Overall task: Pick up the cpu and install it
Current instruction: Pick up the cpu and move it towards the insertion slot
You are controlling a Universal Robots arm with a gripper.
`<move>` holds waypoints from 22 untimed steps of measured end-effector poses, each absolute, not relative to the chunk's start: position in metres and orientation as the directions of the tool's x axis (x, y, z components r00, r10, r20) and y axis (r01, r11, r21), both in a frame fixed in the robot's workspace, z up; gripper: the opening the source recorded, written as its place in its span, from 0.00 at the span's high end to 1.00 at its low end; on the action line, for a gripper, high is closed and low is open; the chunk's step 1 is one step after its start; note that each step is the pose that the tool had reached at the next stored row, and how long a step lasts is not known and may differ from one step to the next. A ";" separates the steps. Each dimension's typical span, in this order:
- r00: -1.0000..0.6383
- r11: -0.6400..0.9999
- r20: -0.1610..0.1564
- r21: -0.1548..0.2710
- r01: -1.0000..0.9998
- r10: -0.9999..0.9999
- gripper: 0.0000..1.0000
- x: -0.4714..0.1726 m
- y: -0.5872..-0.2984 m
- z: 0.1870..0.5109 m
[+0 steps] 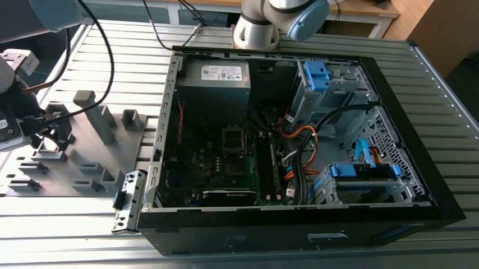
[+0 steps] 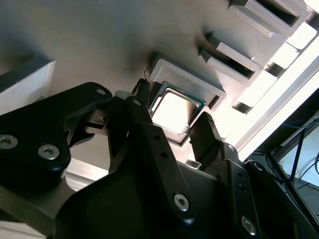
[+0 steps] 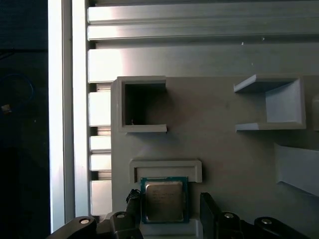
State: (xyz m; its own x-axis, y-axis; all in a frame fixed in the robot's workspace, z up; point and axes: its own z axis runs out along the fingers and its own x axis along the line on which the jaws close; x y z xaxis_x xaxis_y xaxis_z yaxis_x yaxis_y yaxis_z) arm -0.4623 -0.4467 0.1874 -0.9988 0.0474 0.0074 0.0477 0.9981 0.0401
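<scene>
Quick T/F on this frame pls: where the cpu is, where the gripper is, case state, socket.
1. The cpu lies in a recess of the grey fixture plate. True.
2. The gripper is inside the computer case. False: it is at the cpu, over the fixture plate, on the exterior view's left of the case.
3. The case is open, with the motherboard exposed. True.
4. The cpu sits in the motherboard socket. False: it is in the fixture plate, outside the case.

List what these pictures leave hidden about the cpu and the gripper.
- Second wrist view: glare washes out the cpu face; the gripper hides its near edge.
- Exterior view: the gripper covers the cpu's slot on the grey holder.
- Exterior view: the socket interior is too dark and small to judge.
</scene>
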 end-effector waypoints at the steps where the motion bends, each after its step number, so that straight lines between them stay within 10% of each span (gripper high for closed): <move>1: -0.999 0.998 0.007 0.040 0.048 0.047 0.41 -0.462 -0.447 0.187; 22: -1.000 0.999 0.007 0.040 0.012 0.012 0.41 -0.463 -0.445 0.187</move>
State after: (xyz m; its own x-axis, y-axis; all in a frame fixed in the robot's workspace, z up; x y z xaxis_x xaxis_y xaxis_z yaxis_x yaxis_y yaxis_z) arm -0.4625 -0.4451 0.1865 -0.9999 0.0115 0.0075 0.0118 0.9991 0.0399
